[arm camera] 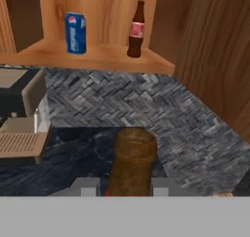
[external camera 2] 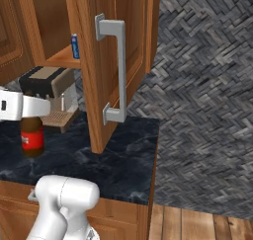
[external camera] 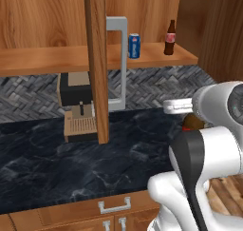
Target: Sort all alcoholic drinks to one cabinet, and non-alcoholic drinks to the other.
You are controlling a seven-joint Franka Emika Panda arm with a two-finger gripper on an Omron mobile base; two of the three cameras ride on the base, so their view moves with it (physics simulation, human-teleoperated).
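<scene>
Hand view shows the gripper (arm camera: 128,187) pinching the neck of the brown beer bottle (arm camera: 131,160), one finger on either side. In the right base view that beer bottle (external camera 2: 32,138) is held upright above the dark marble surface (external camera 2: 123,160), near its left end, its red label showing. On the open cabinet's shelf (external camera: 57,59) up at the far side stand the blue soda can (external camera: 134,45) and, to its right, the cola bottle (external camera: 170,38), apart from each other.
</scene>
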